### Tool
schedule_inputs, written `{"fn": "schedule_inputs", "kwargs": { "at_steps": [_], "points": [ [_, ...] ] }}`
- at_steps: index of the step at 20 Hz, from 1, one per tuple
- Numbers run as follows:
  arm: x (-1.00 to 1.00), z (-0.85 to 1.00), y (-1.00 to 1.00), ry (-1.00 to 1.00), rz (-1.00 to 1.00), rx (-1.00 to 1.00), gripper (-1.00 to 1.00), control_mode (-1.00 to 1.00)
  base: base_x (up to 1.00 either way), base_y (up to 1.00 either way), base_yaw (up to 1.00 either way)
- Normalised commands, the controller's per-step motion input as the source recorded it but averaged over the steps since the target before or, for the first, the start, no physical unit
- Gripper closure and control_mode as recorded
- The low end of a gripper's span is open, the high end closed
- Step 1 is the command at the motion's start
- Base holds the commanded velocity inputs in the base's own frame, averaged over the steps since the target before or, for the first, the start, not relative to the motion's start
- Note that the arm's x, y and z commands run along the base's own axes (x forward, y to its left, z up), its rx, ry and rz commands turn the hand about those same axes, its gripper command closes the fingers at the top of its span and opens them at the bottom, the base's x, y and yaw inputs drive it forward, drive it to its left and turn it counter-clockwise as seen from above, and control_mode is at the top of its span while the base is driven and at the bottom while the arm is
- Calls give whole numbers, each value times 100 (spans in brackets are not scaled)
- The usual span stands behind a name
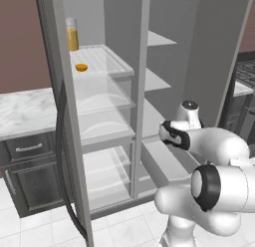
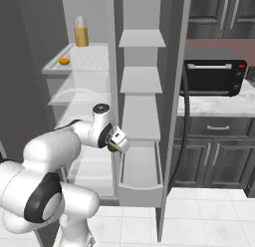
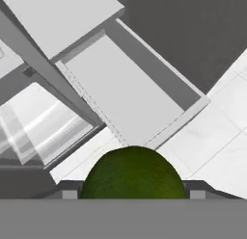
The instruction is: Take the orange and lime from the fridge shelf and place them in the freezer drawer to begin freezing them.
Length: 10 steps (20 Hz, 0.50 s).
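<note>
1. Above the freezer drawer [image 2: 140, 172], near its left front corner, the gripper [image 2: 117, 142] hangs with the lime [image 3: 133, 173] in it. Right base view shows a dark-green sliver at the tips; hand view shows the green dome right at the lens.
2. Fingers: closed on the lime, as far as I can judge. The tips themselves show on either side of the fruit, so they stand about its width apart.
3. Drawer is pulled out, floor bare. In hand view it sits ahead of the lime, not squarely under it.
4. The orange [image 1: 81, 67] sits on the fridge shelf [image 1: 107, 60], well above the drawer and in the left compartment, near the shelf's front-left edge. The juice glass [image 1: 72, 34] stands behind it.
5. Judged stage: lime transfer about half done, orange not started.
6. Risks:
   - Release from here likely lands the lime on the drawer's left wall or front lip, then it rolls onto the floor tiles [image 3: 212, 122]. Cause: gripper not yet over the drawer centre.
   - Round fruit on a flat floor bounces or rolls if dropped from height.
   - The divider post [image 2: 114, 81] stands just left of the drawer; the wrist could clip it.
   - On the later orange reach, the glass is close enough to knock.
</note>
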Motion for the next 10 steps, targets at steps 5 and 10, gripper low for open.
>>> {"fn": "schedule_inputs", "kwargs": {
  "at_steps": [5, 10],
  "points": [
    [49, -59, -40, 17, -11, 12, 100, -100, 0, 0, 0],
    [50, -46, -20, 14, -9, 12, 100, -100, 0, 0, 0]
  ]
}}
